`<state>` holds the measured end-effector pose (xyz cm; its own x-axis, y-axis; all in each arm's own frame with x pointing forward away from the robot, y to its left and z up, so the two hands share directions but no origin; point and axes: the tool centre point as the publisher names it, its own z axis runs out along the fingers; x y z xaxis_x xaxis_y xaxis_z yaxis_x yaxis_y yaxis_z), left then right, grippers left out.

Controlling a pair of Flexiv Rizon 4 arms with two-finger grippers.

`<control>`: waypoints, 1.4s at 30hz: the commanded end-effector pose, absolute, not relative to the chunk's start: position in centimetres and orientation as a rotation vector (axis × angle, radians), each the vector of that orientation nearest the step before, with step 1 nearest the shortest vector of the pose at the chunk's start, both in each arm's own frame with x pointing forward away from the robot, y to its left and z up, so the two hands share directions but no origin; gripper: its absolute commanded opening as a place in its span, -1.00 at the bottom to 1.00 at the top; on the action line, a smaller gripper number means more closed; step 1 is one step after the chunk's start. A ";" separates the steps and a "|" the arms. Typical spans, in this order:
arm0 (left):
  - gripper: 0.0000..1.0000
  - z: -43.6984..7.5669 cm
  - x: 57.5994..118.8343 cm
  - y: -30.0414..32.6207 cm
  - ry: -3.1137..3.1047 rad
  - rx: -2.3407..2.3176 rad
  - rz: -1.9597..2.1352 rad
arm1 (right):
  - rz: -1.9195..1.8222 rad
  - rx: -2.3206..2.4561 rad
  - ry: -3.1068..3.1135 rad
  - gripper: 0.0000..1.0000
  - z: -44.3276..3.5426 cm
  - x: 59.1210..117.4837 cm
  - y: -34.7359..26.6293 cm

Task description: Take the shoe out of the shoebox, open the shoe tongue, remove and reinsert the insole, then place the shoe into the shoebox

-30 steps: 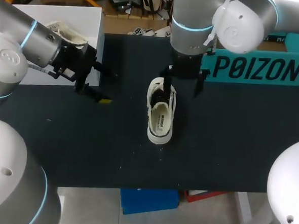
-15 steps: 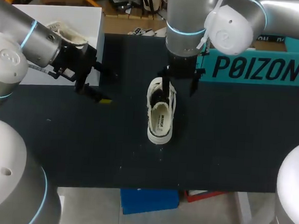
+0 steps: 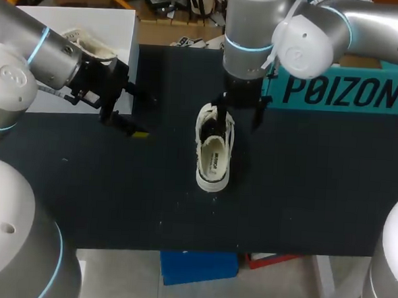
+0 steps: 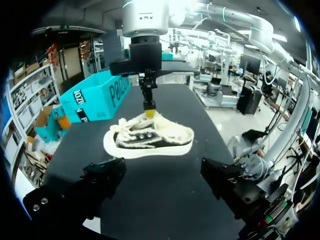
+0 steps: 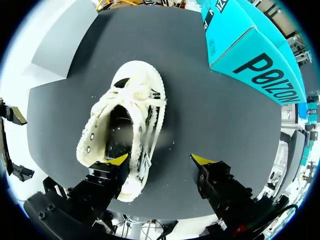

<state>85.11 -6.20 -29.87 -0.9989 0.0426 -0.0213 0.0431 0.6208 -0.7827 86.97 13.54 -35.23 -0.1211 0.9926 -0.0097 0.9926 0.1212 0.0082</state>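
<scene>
Black table [image 3: 304, 196] holds the shoe [image 3: 212, 150] mid-surface, outside the teal shoebox [image 3: 337, 93]; the right gripper [image 5: 160, 159] has nudged sideways above it, jaws part open, one tip at the rim; the left gripper [image 4: 162, 170] waits apart, fully spread. Tongue-opening looks next.

A black table [image 3: 304, 196] bears a white box [image 3: 118, 29] at its far left corner, with a pale shoe [image 3: 90, 44] on it.

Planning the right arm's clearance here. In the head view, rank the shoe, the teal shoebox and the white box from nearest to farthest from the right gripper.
1. Shoe: directly at the right gripper, mid-table.
2. Teal shoebox: close beside it, on the robot's right.
3. White box: farthest, at the table's far left corner.
</scene>
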 end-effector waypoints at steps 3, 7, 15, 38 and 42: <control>1.00 -29.8 85.1 -6.2 2.833 0.075 -1.359 | 0.001 2.085 2.356 0.35 -37.0 87.0 13.9; 1.00 -29.8 85.1 -6.2 2.833 0.075 -1.359 | -0.011 2.094 2.366 0.47 -37.8 86.9 14.0; 1.00 -29.8 85.1 -6.2 2.833 0.075 -1.359 | -0.034 2.098 2.382 0.29 -39.2 86.9 14.0; 1.00 -29.8 85.1 -6.2 2.833 0.075 -1.359 | -0.066 2.112 2.422 -1.00 -41.9 87.0 15.1; 1.00 -29.8 85.1 -6.2 2.833 0.075 -1.359 | -0.066 2.112 2.422 -1.00 -41.9 87.0 15.1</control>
